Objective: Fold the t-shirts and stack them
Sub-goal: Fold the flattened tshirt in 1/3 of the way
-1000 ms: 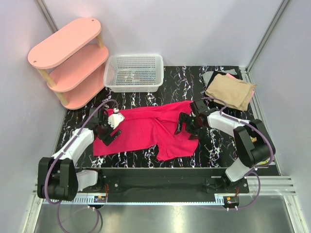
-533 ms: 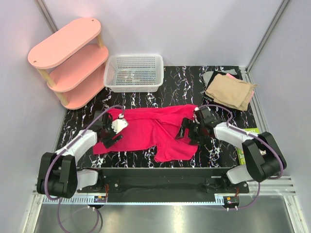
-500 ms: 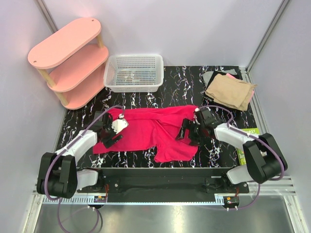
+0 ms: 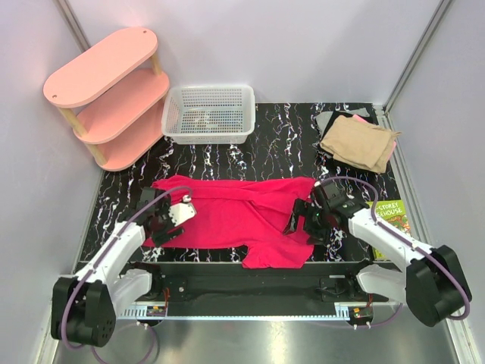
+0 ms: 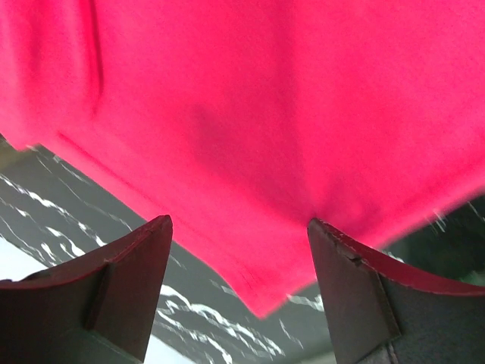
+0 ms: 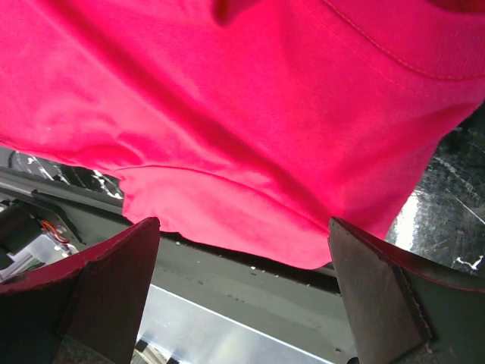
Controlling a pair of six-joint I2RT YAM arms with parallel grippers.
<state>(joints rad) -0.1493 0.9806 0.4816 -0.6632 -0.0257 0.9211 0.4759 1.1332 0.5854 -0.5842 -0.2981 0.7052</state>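
Observation:
A crimson-pink t-shirt (image 4: 231, 212) lies spread across the near half of the table, and its lower flap reaches the front edge. My left gripper (image 4: 170, 220) is at its left end. In the left wrist view the gripper (image 5: 239, 235) is open, and a corner of the shirt (image 5: 250, 114) shows between the fingers. My right gripper (image 4: 303, 220) is at the shirt's right end. It (image 6: 244, 224) is wide open over the shirt (image 6: 250, 98), above the hem. A folded tan t-shirt (image 4: 360, 140) tops a stack at the back right, with grey (image 4: 330, 121) and pale pink (image 4: 356, 117) edges showing beneath it.
A white mesh basket (image 4: 208, 114) stands at the back centre. A pink three-tier shelf (image 4: 106, 95) stands at the back left. A green book (image 4: 388, 216) lies by the right edge under the right arm. The metal rail (image 6: 227, 311) runs just below the table's front edge.
Both grippers have drawn back toward the near edge. The crimson shirt has come with them and now lies flatter and wider. The left jaws have narrowed a little.

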